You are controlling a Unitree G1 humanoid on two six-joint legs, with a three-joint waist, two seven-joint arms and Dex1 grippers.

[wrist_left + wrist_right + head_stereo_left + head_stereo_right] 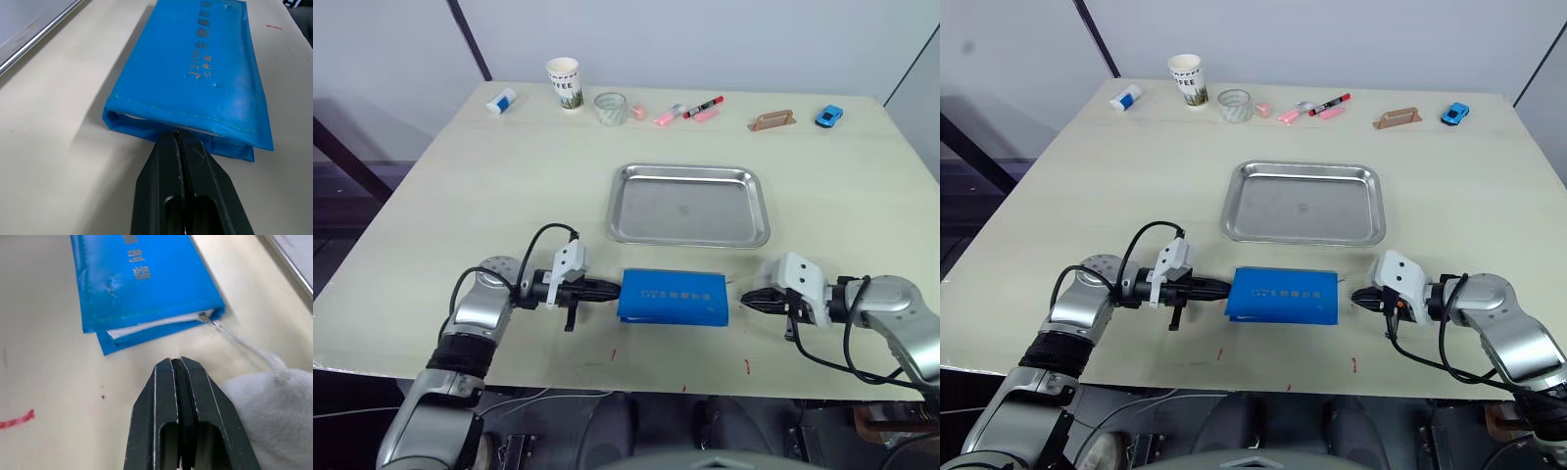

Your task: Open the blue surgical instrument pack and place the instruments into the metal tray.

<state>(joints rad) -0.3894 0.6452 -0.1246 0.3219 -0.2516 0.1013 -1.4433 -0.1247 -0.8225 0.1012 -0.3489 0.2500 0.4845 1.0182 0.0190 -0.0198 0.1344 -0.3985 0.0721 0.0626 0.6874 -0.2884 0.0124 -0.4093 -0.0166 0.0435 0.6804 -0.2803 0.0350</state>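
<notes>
The blue surgical instrument pack [673, 297] lies flat and closed on the table, just in front of the metal tray [689, 204], whose bottom is bare. My left gripper [615, 288] is shut, its tips touching the pack's left end [146, 128]. My right gripper [745, 297] is shut and stands a little off the pack's right end. There a white zipper [156, 324] runs along the edge, and a thin white cord [234, 340] leads from its pull to a white fluffy tuft [266, 401] beside my right fingers. The instruments are out of view.
Along the table's far edge stand a paper cup [564, 82], a small glass [611, 108], a red-and-black marker pen [703, 106], pink bits [664, 117], a brown handle [771, 119], a blue toy car [828, 116] and a white-and-blue tube [501, 100]. Red marks [747, 367] dot the front edge.
</notes>
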